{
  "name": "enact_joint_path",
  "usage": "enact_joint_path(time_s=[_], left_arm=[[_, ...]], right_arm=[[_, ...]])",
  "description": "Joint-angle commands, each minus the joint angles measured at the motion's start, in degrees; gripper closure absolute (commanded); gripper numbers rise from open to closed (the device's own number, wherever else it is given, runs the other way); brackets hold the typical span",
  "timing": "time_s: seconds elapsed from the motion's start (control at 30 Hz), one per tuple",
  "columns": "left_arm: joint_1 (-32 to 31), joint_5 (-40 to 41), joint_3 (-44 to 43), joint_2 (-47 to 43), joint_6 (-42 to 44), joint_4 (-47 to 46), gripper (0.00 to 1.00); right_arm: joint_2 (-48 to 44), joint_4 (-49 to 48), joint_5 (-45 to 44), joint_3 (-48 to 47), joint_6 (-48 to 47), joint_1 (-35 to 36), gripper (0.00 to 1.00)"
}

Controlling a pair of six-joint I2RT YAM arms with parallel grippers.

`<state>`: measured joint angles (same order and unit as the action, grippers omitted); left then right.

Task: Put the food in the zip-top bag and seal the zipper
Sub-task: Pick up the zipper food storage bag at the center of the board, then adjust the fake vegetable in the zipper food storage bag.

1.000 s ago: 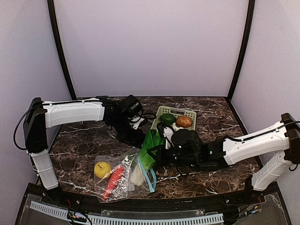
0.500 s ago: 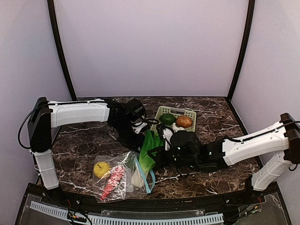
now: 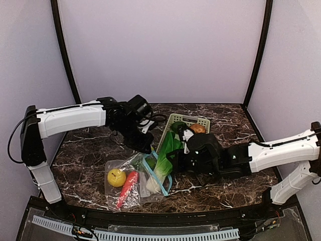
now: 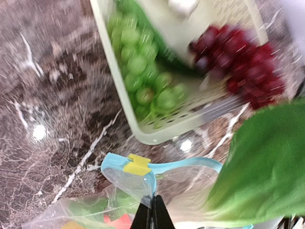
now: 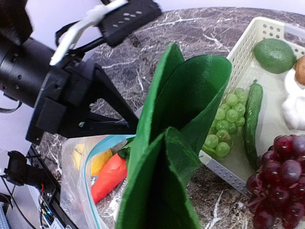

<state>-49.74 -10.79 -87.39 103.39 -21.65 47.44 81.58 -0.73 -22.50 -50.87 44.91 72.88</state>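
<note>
The clear zip-top bag (image 3: 131, 176) lies at the table's front left with a yellow lemon (image 3: 116, 176) and a long red pepper (image 3: 127, 188) inside. Its teal zipper (image 4: 186, 163) with a yellow slider (image 4: 137, 164) is lifted into an open loop. My left gripper (image 4: 152, 204) is shut on the bag's upper edge and holds the mouth up. My right gripper (image 3: 175, 161) is shut on the leafy green (image 5: 181, 143), whose lower end reaches into the bag's mouth (image 3: 159, 173). The leaf hides the right fingers in the wrist view.
A pale green lattice basket (image 3: 198, 120) stands behind the bag with green grapes (image 5: 224, 121), purple grapes (image 5: 281, 176), a cucumber (image 5: 251, 119), an avocado (image 5: 274, 55) and a white bulb (image 5: 293, 107). Both arms crowd the table's middle.
My left gripper closed on the bag's edge and pulled the mouth up and open. The right gripper shifted the leafy green slightly right and back. The bag shifted slightly right.
</note>
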Motion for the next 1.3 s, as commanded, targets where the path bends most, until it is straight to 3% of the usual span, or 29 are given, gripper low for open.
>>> enact_joint_path(time_s=[0.0,0.23,0.47,0.67,0.9,1.27], left_arm=[[-0.2,0.2,4.2,-12.7,-5.4,-11.8,0.99],[-0.2,-3.8,11.4,-20.0,-9.8,-25.4,0.99],[-0.1,-4.4,14.9,-22.9,-11.6,-32.1,0.99],[-0.1,-3.6,19.5,-25.1,-13.3,-37.9,0.99],[-0.2,-3.3,22.7,-27.1,-14.6,-41.5,0.99],[-0.2,-4.7,25.4,-28.5,-15.4,-45.0,0.99]], right_arm=[[-7.0,5.9,-7.2,-4.5,1.1,0.3,0.98],[-10.1,8.9,-10.4,-11.3,-5.9,0.3,0.97],[-5.1,7.8,-12.4,-15.4,-19.1,1.1,0.97],[-3.2,10.1,-8.1,-14.5,-15.0,1.2,0.96],[-1.1,11.9,2.7,-13.1,-8.1,0.9,0.96],[2.5,20.7,16.2,-15.7,-7.6,-2.3,0.95]])
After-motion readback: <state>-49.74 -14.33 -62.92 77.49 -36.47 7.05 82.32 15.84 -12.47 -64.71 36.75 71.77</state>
